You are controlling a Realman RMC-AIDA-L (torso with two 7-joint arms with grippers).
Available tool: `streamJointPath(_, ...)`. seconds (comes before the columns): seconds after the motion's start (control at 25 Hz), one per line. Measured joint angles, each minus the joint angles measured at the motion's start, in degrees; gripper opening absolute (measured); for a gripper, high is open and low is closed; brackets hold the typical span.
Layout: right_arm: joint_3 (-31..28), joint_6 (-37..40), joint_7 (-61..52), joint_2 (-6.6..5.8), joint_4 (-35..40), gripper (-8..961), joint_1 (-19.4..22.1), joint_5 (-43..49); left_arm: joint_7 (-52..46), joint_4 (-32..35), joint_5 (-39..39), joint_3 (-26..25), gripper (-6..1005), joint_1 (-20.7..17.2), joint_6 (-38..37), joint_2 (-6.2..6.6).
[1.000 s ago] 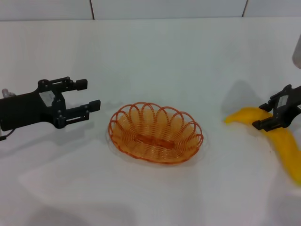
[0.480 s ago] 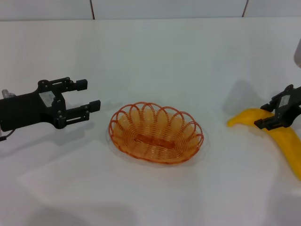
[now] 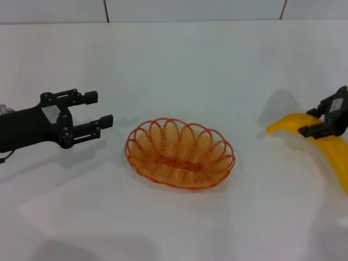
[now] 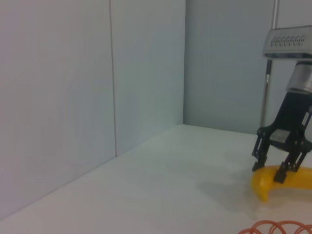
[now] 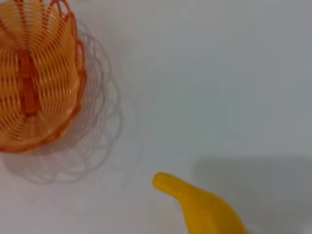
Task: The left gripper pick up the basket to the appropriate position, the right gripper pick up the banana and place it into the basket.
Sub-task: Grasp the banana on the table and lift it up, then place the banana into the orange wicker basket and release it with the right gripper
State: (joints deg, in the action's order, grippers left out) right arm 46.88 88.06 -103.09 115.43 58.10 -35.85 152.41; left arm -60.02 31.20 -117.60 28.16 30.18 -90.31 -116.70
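Observation:
The orange wire basket (image 3: 180,153) rests on the white table at the middle. My left gripper (image 3: 99,108) is open and empty, level with the basket and a short way to its left. My right gripper (image 3: 316,120) is shut on the yellow banana (image 3: 331,157) near its upper end and holds it off the table at the far right. The left wrist view shows the right gripper (image 4: 269,171) on the banana (image 4: 265,186), with the basket's rim (image 4: 278,228) at the picture's edge. The right wrist view shows the basket (image 5: 34,78) and the banana's end (image 5: 204,207).
The white table (image 3: 179,65) runs back to a pale panelled wall (image 3: 190,10). The banana's shadow (image 3: 283,106) lies on the table behind it.
My right gripper has moved up and to the right with the banana in it. My left gripper has shifted slightly left. The basket has not moved.

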Motion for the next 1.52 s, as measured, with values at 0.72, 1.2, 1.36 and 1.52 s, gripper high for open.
streamJointPath(0.72, 15.06, 17.85, -3.28, 0.58, 19.13, 495, -1.68, -23.79, -2.38, 2.60, -5.80, 0.85, 678, -3.59, -4.63, 1.72)
streamJointPath(1.2, 30.00, 11.69, -11.37, 0.75, 19.28, 496, -9.83, -23.93, -4.19, 3.61, -11.42, 0.72, 678, -2.17, -5.23, 1.77)
streamJointPath(1.36, 32.41, 6.26, -14.37, 0.99, 18.83, 496, -10.32, -24.58, -4.21, 3.61, -11.43, 0.81, 679, -1.69, -5.23, 1.75)
streamJointPath(1.52, 34.74, 1.74, -14.95, 1.19, 16.77, 497, -9.89, -27.79, -4.23, 3.61, -11.43, 0.84, 679, -1.43, -5.06, 1.55)
